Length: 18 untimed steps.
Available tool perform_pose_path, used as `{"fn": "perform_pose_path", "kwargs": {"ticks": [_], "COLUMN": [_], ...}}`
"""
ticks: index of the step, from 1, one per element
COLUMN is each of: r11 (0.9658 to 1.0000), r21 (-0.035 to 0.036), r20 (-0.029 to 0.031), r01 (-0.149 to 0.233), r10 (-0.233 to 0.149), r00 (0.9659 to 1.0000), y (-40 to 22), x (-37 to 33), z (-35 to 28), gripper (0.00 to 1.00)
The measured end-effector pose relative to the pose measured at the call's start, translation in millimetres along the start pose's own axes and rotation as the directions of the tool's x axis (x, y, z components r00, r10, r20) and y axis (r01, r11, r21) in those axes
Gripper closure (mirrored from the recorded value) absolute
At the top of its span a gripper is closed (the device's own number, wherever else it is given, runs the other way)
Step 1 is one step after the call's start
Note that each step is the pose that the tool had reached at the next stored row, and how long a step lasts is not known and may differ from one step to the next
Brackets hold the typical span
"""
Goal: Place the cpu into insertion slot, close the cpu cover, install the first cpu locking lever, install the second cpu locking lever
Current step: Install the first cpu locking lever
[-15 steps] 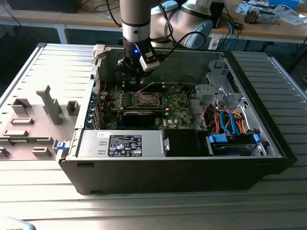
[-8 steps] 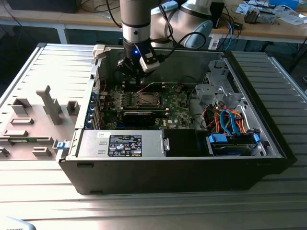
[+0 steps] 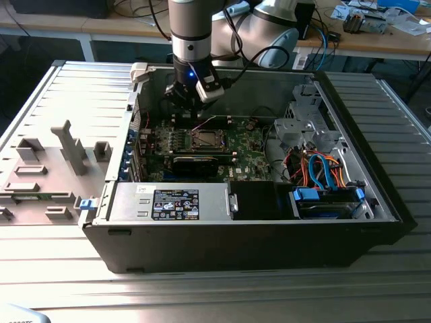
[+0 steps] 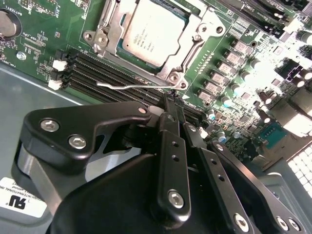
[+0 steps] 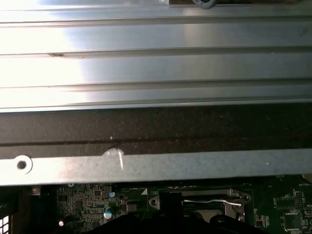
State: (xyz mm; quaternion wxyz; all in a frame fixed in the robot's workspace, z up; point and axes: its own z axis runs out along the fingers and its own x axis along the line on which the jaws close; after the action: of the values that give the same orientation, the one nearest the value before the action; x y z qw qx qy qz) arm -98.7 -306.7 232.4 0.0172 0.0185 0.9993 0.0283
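Silvery cpu (image 4: 152,33) (flat, square) seated in insertion slot (image 4: 192,41), cpu cover (image 4: 207,22) closed

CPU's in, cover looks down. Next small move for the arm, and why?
Likely ease the end effector onto the locking lever and press it down. The cpu lies under the lowered cpu cover, while the lever's wire looks unlatched beside the cover, just ahead of the closed tips.

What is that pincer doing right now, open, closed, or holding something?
Pincer: closed, its fingertips pressed together with nothing held, right at the free end of the thin wire locking lever beside the cpu.
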Motion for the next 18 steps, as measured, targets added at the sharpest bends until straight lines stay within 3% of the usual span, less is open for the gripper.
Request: {"fn": "perform_pose_path", "kwargs": {"ticks": [18], "r11": [1.0000], "r21": [-0.0001], "r20": [0.0001], "r01": [0.000], "r10": [0.000], "r00": [1.0000], "y": [-0.3], "x": [0.1], "z": [4.9], "gripper": [0.89]}}
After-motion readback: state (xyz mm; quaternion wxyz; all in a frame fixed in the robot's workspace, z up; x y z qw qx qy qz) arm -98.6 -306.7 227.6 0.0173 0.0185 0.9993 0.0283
